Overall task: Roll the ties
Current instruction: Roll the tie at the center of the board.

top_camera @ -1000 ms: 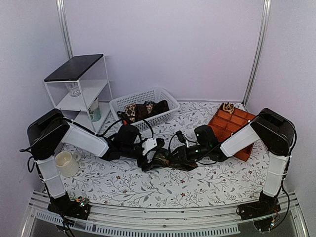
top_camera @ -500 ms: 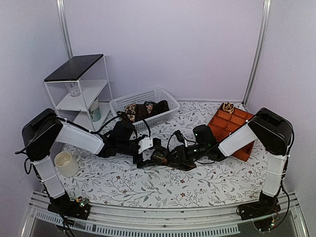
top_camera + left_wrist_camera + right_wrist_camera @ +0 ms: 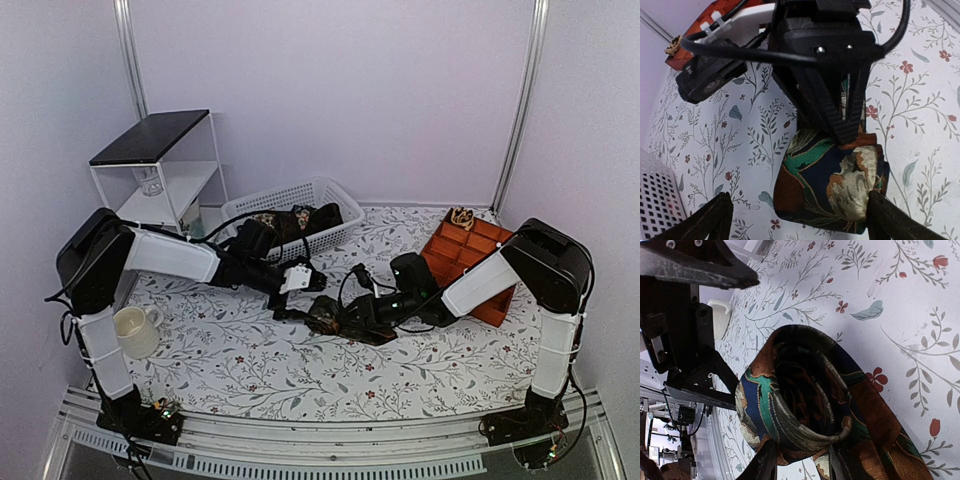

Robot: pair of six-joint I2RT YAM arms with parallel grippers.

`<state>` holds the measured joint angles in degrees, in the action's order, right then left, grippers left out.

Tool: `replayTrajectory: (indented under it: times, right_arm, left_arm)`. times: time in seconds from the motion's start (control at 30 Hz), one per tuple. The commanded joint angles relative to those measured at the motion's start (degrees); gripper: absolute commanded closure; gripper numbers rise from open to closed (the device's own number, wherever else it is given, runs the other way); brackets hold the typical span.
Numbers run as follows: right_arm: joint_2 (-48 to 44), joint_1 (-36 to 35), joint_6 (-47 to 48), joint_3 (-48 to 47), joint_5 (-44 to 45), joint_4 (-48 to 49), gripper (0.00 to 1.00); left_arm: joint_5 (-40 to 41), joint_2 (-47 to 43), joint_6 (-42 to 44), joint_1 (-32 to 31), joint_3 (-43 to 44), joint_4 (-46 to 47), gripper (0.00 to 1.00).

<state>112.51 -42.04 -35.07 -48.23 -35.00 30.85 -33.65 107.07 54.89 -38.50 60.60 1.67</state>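
A rolled tie in navy, green and rust print lies on the floral tablecloth at mid table. My right gripper is shut on the roll's outer wall; in the right wrist view its fingertips pinch the coil. My left gripper is open and straddles the roll from the left. One finger touches its edge and the other stands apart. More ties lie in the white basket. A tan spotted roll sits in the orange tray.
A white shelf unit with glassware stands at the back left. A cream mug sits near the left arm's base. The orange tray of compartments lies at the right, close behind the right arm.
My left forearm has swung back toward the basket and its gripper has shifted a little farther from me. The right gripper and the rolled tie have stayed in place.
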Motion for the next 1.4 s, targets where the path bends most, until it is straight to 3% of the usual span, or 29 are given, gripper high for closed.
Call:
replayTrajectory:
  times: [0.0,0.4,0.73,0.97,1.17,1.3,1.37]
  right_arm:
    - [2.3,0.1,0.9,-1.2,0.7,-0.2,0.64]
    - [2.5,0.2,0.5,-1.6,1.2,-0.3,0.64]
    - [2.6,0.4,0.0,-1.7,1.5,-0.3,0.64]
    - [2.7,0.4,-0.8,-1.9,0.5,-0.3,0.65]
    - [3.8,0.3,-1.4,-1.9,0.2,-0.2,0.65]
    - [4.0,0.4,-2.1,-1.0,0.4,0.6,0.65]
    - [3.6,0.4,-2.4,-0.7,0.6,0.9,0.65]
  left_arm:
    - [-4.8,3.9,6.0,0.8,4.2,-7.6,0.06]
    - [-12.9,10.3,10.6,2.2,14.7,-23.5,0.06]
    - [-11.6,8.5,6.8,0.9,8.6,-12.8,0.06]
    - [-5.9,8.7,3.9,-0.5,5.4,-1.8,0.07]
    - [-3.6,10.2,2.5,-0.5,7.2,-1.2,0.17]
    - [-3.6,10.3,1.5,-0.4,7.1,-1.0,0.35]
    - [-3.2,10.3,1.0,-0.4,6.9,-0.3,0.38]
